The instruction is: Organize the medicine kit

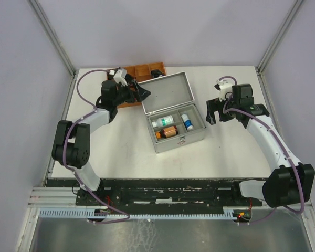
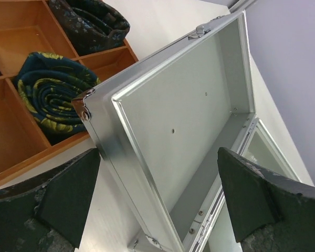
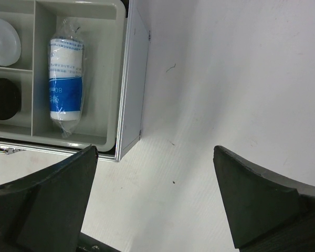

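The silver medicine kit [image 1: 179, 140] lies open in the middle of the table, its lid [image 1: 167, 93] leaning back. Its grey inner tray holds a white-and-green bottle [image 1: 163, 122], a brown bottle [image 1: 167, 132] and a white-and-blue roll [image 1: 187, 122]. My left gripper [image 1: 142, 93] is open and empty at the lid's left edge; in the left wrist view [image 2: 157, 205] the lid's corner and inside [image 2: 189, 105] lie between the fingers. My right gripper [image 1: 214, 113] is open and empty over bare table just right of the kit. The right wrist view [image 3: 155, 194] shows the kit's side [image 3: 134, 79] and the wrapped white-and-blue roll [image 3: 65, 79].
A brown wooden compartment tray [image 1: 145, 70] stands at the back left, behind the lid. In the left wrist view its compartments [image 2: 10, 31] hold rolled dark blue-and-yellow cloths [image 2: 50, 92]. Grey walls and metal frame posts close in the table.
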